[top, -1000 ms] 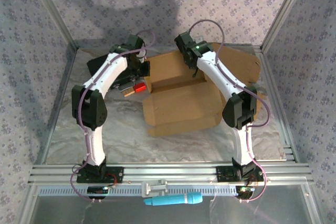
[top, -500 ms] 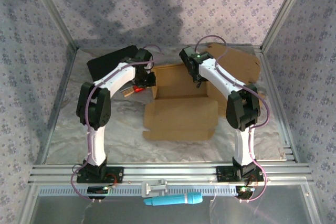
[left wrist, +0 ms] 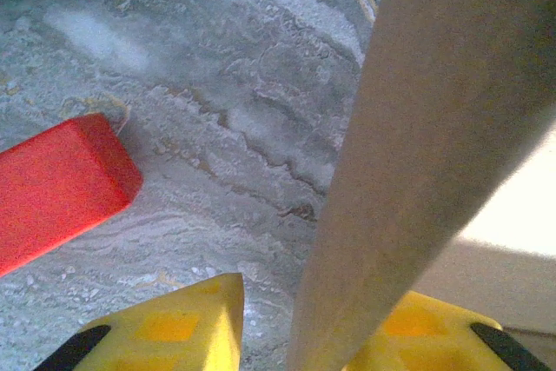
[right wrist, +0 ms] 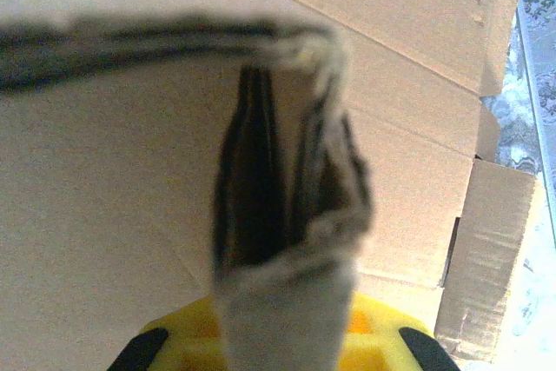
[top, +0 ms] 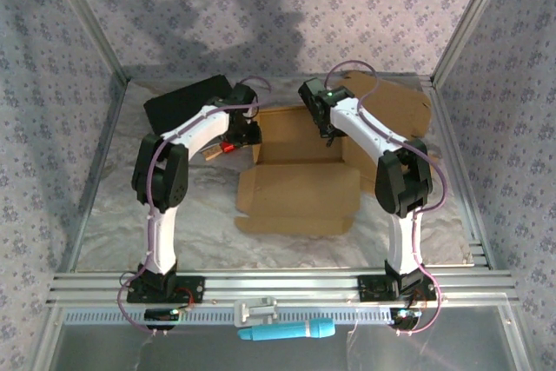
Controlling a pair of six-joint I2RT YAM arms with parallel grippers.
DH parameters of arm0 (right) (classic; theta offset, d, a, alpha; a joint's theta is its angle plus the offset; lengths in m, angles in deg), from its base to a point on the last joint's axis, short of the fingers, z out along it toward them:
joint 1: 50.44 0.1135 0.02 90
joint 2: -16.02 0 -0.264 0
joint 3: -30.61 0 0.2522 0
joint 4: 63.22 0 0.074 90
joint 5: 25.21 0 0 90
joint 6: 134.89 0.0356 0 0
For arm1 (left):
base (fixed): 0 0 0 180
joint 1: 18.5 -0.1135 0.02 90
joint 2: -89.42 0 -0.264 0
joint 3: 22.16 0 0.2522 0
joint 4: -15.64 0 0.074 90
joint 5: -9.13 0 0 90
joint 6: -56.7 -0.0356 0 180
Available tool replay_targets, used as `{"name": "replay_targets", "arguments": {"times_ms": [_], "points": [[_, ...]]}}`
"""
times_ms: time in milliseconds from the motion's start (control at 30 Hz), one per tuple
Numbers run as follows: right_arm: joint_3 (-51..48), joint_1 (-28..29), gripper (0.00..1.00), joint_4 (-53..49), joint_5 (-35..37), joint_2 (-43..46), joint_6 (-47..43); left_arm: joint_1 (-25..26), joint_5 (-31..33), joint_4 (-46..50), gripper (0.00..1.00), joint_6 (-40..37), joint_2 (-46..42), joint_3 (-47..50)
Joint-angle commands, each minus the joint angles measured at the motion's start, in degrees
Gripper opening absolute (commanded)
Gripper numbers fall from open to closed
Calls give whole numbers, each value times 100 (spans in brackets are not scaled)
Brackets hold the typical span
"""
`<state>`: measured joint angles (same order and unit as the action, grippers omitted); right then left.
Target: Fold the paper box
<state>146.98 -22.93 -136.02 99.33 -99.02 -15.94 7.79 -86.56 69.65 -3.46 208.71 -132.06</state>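
Brown paper box (top: 300,188) spread out in the middle of the grey table (top: 182,206), right gripper (right wrist: 287,327) squeezed tight on its folded back wall, left gripper (left wrist: 304,310) fingers a little apart around a side flap (red block (left wrist: 61,184) close by)

The paper box (top: 300,184) was matt brown corrugated cardboard with fuzzy cut edges, the surface (top: 200,215) a grainy grey marbled sheet, the red block (left wrist: 52,184) smooth and matt, the front rails (top: 287,284) brushed metal.
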Motion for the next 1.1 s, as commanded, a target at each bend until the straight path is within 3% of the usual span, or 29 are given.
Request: {"name": "replay_targets", "arguments": {"times_ms": [0, 200, 400, 500, 533, 667, 767, 1067], "points": [[-49, -58, 0, -80, 35, 149, 40, 8, 137, 107, 29, -101, 221, -214], [-58, -67, 0, -72, 11, 97, 48, 112, 334, 310, 15, -172, 528, -609], [-37, -61, 0, -103, 2, 28, 84, 350, 1066, 658, 0, 39, 692, -805], [-39, -78, 0, -90, -53, 2, 67, 408, 1185, 614, 0, 76, 671, -736], [-39, -86, 0, -87, -69, 0, 51, 412, 1168, 590, 1, 66, 650, -724], [-104, -153, 0, -27, -169, -1, -12, 396, 987, 517, 34, -134, 430, -782], [-135, -210, 0, 20, -245, 1, -73, 273, 531, 420, 44, -288, 210, -801], [-124, -354, 0, 25, -540, -78, -145, -254, -1214, 170, 53, -588, -152, -738]]}}
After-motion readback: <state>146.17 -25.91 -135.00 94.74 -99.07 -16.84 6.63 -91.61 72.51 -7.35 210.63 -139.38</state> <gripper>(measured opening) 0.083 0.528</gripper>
